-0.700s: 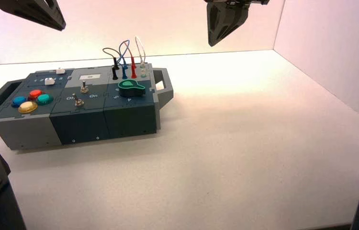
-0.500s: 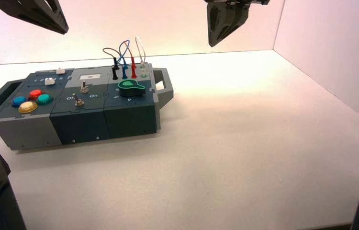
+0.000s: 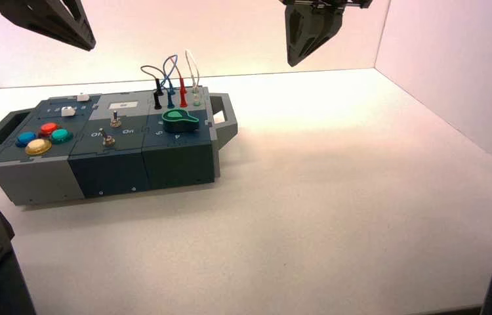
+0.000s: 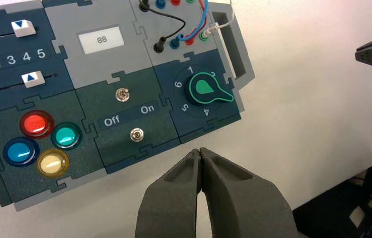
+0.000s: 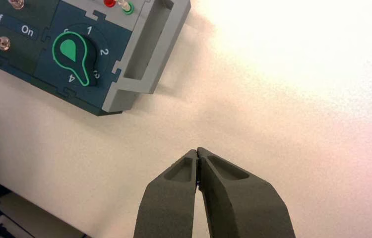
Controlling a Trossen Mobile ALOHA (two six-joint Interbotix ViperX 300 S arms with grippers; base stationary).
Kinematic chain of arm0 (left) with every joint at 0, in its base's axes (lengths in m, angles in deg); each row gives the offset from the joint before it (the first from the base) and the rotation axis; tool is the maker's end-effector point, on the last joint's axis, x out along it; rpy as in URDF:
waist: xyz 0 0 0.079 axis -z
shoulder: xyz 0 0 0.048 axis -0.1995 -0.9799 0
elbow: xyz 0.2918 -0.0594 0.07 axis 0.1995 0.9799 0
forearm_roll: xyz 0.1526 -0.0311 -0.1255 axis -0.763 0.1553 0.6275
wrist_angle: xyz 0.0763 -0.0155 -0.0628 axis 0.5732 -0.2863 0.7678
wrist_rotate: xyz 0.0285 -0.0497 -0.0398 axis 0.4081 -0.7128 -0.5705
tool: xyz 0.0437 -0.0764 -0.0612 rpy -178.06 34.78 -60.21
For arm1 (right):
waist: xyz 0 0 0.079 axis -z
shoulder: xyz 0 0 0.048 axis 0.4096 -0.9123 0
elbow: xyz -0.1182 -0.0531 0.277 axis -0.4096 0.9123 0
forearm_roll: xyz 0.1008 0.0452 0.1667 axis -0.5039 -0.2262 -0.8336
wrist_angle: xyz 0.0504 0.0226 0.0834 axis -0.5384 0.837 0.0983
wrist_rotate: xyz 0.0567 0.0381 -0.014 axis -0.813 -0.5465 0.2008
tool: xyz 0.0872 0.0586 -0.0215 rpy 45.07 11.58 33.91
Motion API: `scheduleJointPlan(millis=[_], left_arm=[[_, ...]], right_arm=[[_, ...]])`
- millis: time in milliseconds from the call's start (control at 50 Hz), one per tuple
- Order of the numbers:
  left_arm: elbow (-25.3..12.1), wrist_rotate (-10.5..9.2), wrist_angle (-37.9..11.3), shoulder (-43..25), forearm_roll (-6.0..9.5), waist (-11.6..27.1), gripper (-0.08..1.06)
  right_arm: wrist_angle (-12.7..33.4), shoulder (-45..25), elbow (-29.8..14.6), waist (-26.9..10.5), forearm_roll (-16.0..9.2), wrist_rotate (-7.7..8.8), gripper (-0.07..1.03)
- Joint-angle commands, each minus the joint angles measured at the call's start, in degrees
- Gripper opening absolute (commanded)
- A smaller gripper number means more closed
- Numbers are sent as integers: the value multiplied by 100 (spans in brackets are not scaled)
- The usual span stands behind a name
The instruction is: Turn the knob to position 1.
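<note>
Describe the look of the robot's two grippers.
Both the left gripper and right gripper are matte black, with long, wedge-shaped fingers tapering to narrow tips, each finger bearing a recessed facet near its tip. No lettering shows on these fingers.

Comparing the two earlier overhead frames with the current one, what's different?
The left gripper has shifted slightly toward the robot's right and lower in the high view; the right gripper has dipped slightly there too. Nothing was grasped or released. The dark green knob and the box stayed put.
</note>
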State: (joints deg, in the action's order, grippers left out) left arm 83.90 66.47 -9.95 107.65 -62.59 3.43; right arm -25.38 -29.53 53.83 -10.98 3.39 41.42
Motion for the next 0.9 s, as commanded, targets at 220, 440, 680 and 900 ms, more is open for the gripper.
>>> scheduleJointPlan(millis=[220,440,680,900], left_arm=[[-299,44,-18,-510,88,501,-3],[-756,246,-202,-1301,79,817,-3],[-1134,571,-308,-2101,88,905,-3],[-1345,765,-378,-2795,79,1169,-3]], right_arm=[[-35,176,-158,-18,-35,-9,-2],[-44,176,-202,-9,-88,-35,-2],[-132,176,-264,-9,-105,-105,-2],[-193,158,-369,-9,-123,-167,-2]])
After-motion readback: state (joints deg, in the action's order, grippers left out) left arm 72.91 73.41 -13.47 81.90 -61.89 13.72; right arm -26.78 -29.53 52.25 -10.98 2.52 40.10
